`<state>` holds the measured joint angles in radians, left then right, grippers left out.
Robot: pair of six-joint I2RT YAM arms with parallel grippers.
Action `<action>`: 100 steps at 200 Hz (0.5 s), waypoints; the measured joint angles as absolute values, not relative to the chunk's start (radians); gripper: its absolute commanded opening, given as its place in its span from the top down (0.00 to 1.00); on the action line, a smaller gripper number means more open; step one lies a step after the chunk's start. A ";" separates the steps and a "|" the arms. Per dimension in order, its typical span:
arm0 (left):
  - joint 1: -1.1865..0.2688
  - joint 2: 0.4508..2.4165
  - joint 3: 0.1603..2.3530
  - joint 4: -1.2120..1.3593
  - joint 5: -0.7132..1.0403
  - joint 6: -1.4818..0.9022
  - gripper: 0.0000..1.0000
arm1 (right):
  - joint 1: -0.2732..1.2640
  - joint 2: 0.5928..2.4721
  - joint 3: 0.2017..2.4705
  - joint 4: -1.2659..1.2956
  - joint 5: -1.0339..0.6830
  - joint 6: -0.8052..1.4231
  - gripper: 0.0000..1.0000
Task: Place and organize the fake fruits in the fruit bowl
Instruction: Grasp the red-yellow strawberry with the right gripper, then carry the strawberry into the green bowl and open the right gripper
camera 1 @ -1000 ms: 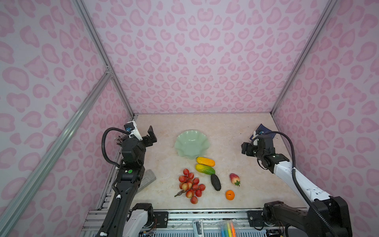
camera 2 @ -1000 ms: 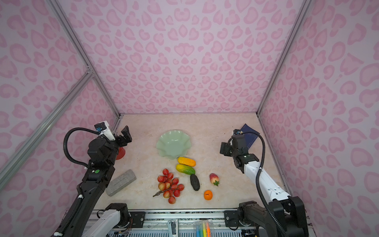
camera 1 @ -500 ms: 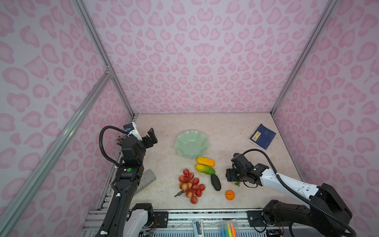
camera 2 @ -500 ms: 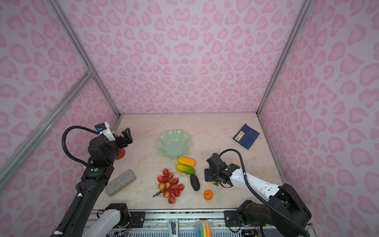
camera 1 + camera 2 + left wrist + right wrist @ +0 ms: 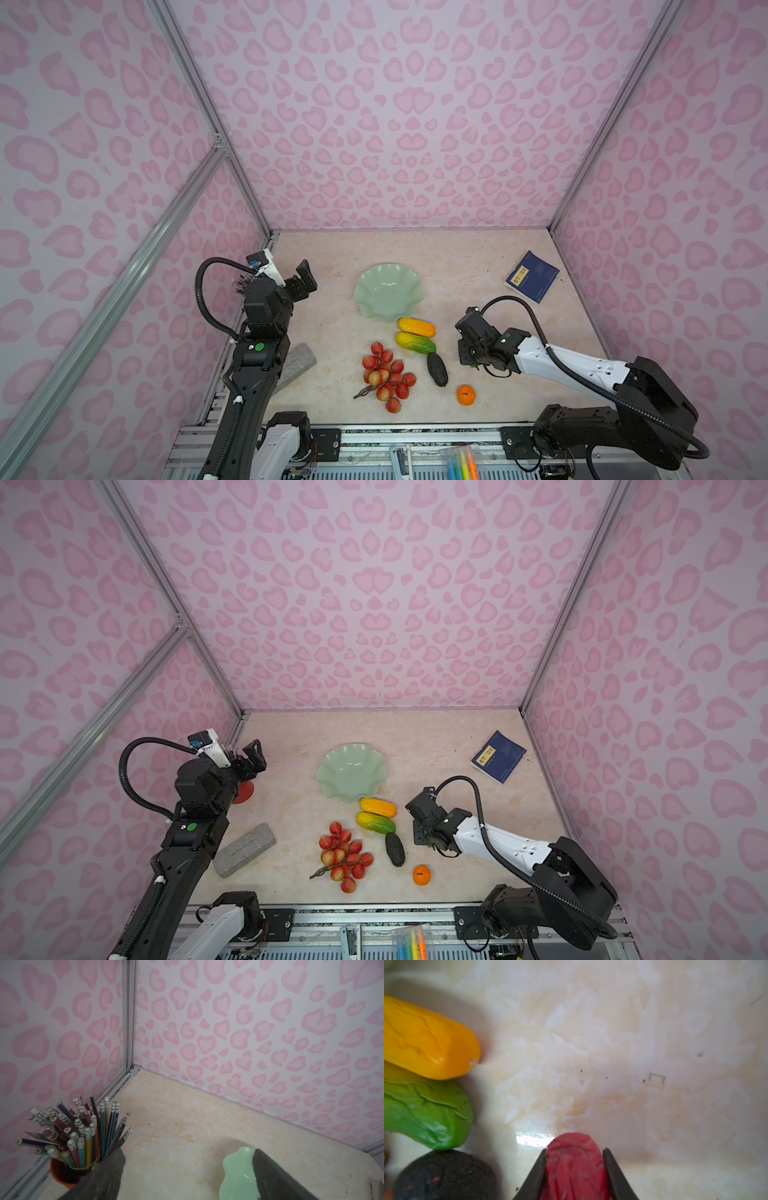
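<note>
Strawberry, glossy red and wrinkled, sits clamped between the right gripper fingers, low over the table. Beyond lie a yellow-orange oblong and the empty mint fruit bowl. Farther off, the left gripper hangs with fingers apart.

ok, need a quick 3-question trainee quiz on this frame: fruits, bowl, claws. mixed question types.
1. True or false: the fruit bowl already holds a fruit.
2. What is the right claw shut on? A) small orange B) strawberry C) grape bunch
3. Fill in: the left claw is ____ and holds nothing.

Key: 1 false, the bowl is empty. 2 B, the red fruit sits between the jaws in the right wrist view. 3 open.
</note>
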<state>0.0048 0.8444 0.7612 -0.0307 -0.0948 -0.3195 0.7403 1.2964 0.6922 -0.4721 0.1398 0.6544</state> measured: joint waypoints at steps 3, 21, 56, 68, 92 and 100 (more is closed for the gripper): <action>0.005 0.843 0.761 -0.031 -0.095 -0.319 0.03 | 0.740 1.293 0.702 -0.474 0.146 0.651 0.67; 0.007 0.840 0.761 -0.031 -0.095 -0.320 0.03 | 0.740 1.280 0.778 -0.468 0.183 0.619 0.67; 0.009 0.840 0.761 -0.031 -0.094 -0.325 0.03 | 0.739 1.410 0.991 -0.365 0.221 0.534 0.67; 0.011 0.840 0.761 -0.031 -0.094 -0.328 0.03 | 0.741 1.497 1.085 -0.334 0.215 0.510 0.67; 0.012 0.833 0.761 -0.031 -0.096 -0.327 0.03 | 0.748 1.699 1.277 -0.274 0.171 0.461 0.67; 0.013 0.827 0.761 -0.031 -0.099 -0.327 0.03 | 0.752 1.761 1.327 -0.269 0.152 0.448 0.67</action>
